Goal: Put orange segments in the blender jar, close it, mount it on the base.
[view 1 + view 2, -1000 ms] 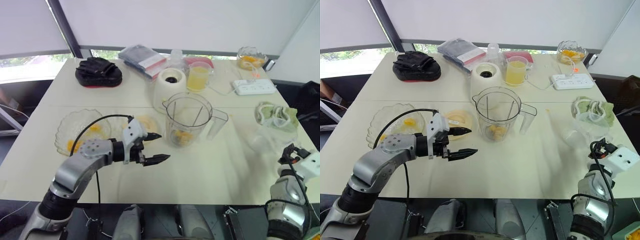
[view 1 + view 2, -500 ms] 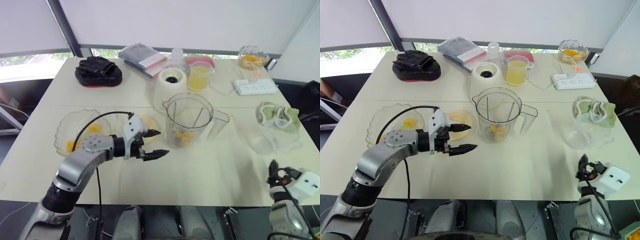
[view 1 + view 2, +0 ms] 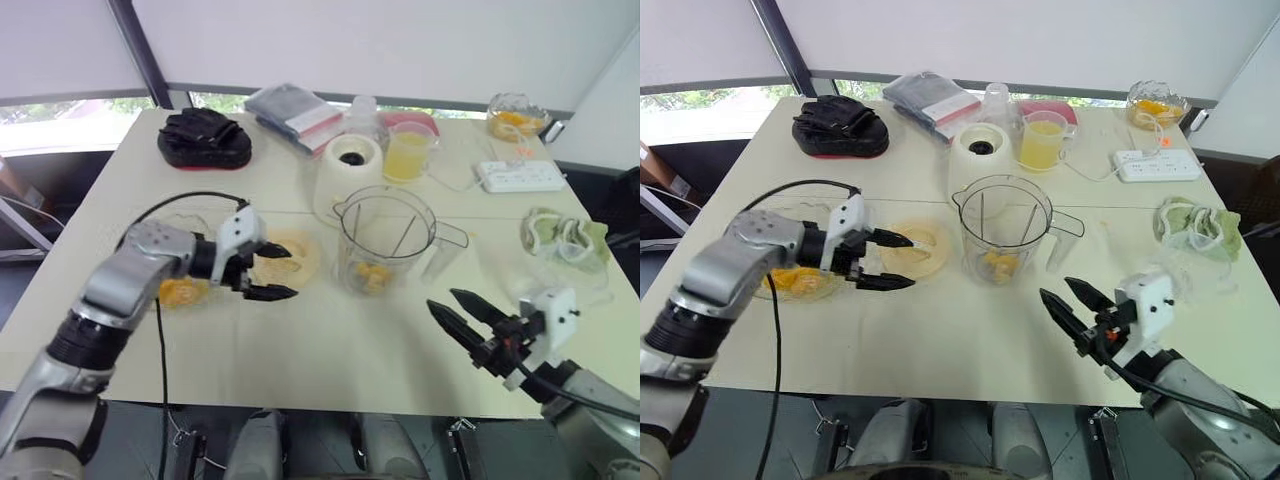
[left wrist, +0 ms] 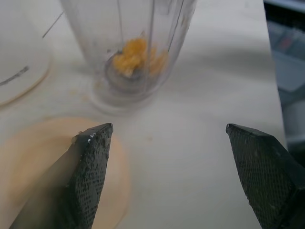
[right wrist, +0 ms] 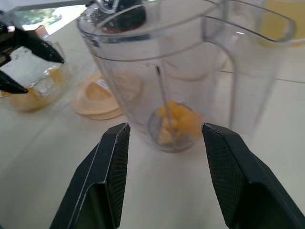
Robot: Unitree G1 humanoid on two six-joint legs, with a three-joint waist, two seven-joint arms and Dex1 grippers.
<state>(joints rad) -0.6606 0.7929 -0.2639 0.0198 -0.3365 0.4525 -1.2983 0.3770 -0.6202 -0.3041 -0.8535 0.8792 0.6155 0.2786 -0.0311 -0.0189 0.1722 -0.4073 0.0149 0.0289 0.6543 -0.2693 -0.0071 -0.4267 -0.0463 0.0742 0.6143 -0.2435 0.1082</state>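
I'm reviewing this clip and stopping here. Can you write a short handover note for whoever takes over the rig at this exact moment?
Left tool: open, empty, at the edge of the peach lid, which lies flat on the table.
Right tool: open, empty, well above the table, pointing at the blender jar.
The jar stands upright and uncovered in front of the white base, with some orange segments at its bottom. More segments are in the glass bowl.
Done: some segments loaded.
Left: add any more segments, fit the lid, mount the jar on the base.
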